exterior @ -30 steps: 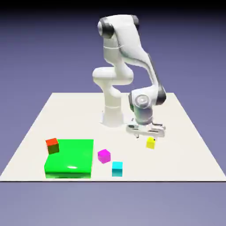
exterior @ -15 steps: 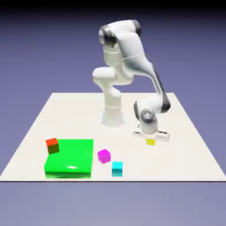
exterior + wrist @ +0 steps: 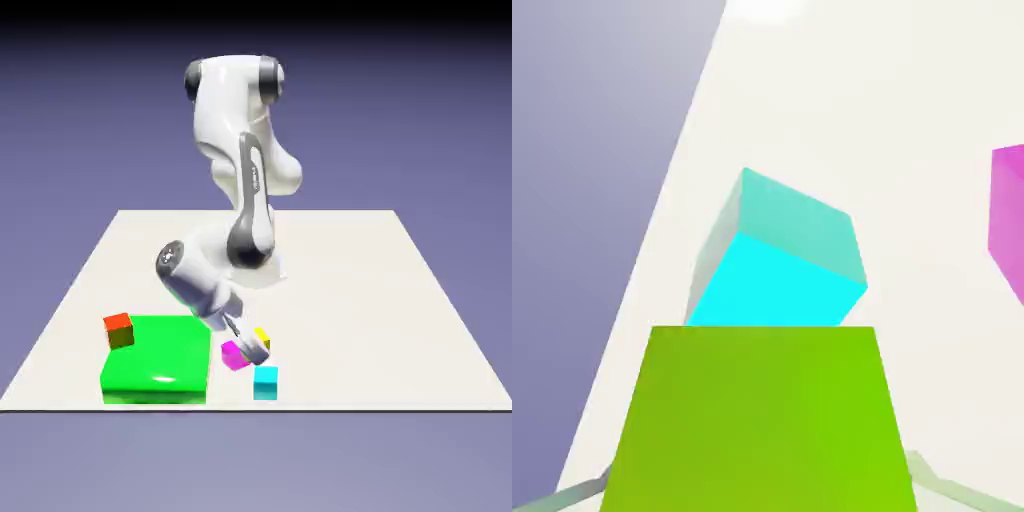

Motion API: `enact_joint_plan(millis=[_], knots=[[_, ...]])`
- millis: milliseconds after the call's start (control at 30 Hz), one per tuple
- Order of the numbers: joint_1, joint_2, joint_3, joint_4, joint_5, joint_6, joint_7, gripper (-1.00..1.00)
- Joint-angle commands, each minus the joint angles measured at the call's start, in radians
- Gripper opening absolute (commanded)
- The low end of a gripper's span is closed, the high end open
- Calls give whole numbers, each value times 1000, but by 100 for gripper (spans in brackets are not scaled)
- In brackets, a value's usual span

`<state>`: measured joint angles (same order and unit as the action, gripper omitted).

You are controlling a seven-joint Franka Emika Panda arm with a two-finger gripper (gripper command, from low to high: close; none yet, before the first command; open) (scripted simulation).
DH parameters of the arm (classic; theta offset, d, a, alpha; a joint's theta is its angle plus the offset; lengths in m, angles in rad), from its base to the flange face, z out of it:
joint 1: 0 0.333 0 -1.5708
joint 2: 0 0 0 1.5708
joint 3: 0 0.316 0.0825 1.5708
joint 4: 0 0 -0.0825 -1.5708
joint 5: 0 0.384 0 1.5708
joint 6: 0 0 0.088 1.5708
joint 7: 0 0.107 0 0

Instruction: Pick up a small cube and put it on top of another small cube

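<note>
A tilted robot gripper (image 3: 256, 352) is clasping the small yellow cube (image 3: 262, 338) between its fingertips. In the hand view, the cyan cube (image 3: 787, 260) is showing just beyond the held cube, while the magenta cube (image 3: 1008, 220) is sitting off toward the right edge. Farther from the hand, a red cube (image 3: 119, 331) is resting on a green block (image 3: 160, 355).

Yellow cube (image 3: 262, 338), gripped.
Plain, small; I am holding it tilted, partly hidden behind my hand (image 3: 246, 340).
</note>
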<state>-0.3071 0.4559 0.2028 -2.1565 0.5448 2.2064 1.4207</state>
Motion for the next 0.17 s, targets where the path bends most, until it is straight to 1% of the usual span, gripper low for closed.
enact_joint_plan(millis=[0, 33, 67, 133], knots=[[4, 14, 3, -6, 3, 19, -3, -100], [4, 14, 3, -6, 3, 19, -3, 100], [4, 14, 3, -6, 3, 19, -3, 100], [-14, -45, -11, 19, -22, -67, 18, 100]])
